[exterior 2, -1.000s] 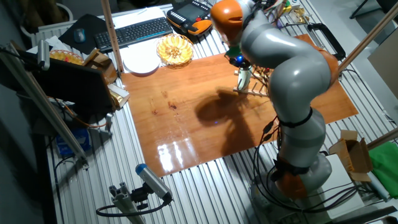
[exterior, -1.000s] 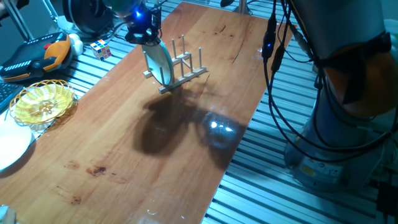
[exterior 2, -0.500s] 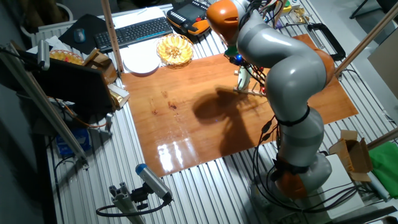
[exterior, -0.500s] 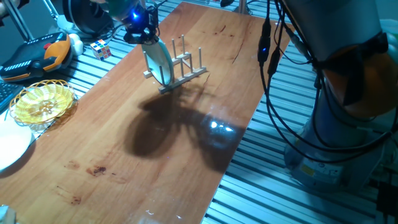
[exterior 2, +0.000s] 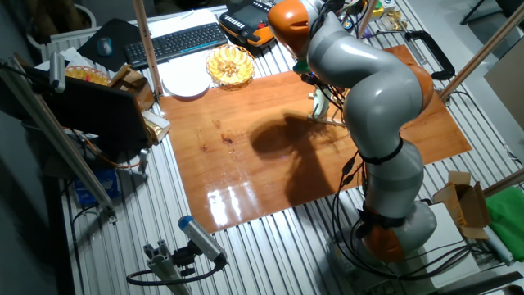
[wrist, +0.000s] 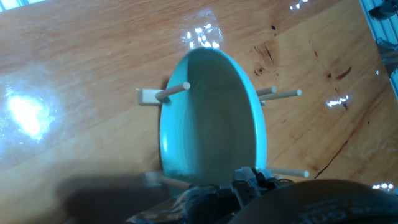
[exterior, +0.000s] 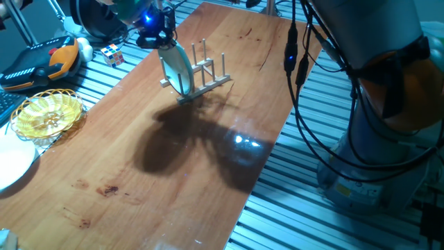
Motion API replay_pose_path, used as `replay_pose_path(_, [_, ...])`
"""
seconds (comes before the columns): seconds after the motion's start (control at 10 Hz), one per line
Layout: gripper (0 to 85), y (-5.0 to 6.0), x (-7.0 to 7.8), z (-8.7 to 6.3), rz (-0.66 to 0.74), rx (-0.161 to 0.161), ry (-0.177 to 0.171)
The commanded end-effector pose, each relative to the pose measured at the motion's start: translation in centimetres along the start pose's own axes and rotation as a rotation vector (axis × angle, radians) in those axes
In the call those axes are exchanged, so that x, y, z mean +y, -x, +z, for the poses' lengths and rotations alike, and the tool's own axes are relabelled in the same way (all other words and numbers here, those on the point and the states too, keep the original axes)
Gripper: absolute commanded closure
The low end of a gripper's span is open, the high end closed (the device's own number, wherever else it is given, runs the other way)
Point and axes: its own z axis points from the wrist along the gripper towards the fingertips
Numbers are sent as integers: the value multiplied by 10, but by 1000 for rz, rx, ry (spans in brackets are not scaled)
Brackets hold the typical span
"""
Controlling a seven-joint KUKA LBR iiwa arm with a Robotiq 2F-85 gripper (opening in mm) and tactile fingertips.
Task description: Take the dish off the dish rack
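The light turquoise dish (exterior: 179, 69) stands on edge between the pegs of the small wooden dish rack (exterior: 210, 75) at the far end of the table. My gripper (exterior: 164, 43) comes down from above onto the dish's top rim. In the hand view the dish (wrist: 211, 124) fills the middle, with rack pegs (wrist: 283, 94) on both sides, and my gripper (wrist: 245, 180) is closed on its near rim. In the other fixed view the arm hides much of the rack, but most of the dish (exterior 2: 321, 102) shows.
A yellow woven basket (exterior: 45, 114) and a plain white plate (exterior: 10, 163) lie off the table's left side. A Rubik's cube (exterior: 114, 54) and an orange and black controller (exterior: 41, 62) lie behind them. A keyboard (exterior 2: 176, 41) lies further off. Cables hang at the right.
The arm and hand have shifted slightly left, and their shadow on the table has moved left too. The dish has stayed in the rack.
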Motion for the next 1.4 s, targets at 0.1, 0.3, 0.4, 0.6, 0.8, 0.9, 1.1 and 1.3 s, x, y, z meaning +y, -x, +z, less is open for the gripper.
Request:
replay_pose_path(0.1, [380, 1, 1, 1, 9, -20, 9])
replay_pose_path(0.3, [340, 2, 2, 1, 16, -35, 4])
replay_pose_path(0.4, [337, 2, 2, 2, 17, -36, 6])
replay_pose_path(0.6, [337, 2, 2, 2, 15, -34, 12])
replay_pose_path(0.8, [337, 2, 3, 2, 5, -28, 24])
replay_pose_path(0.9, [340, 2, 3, 2, 3, -29, 23])
replay_pose_path(1.1, [347, 2, 3, 2, 1, -28, 34])
replay_pose_path(1.3, [347, 2, 3, 2, -1, -56, 30])
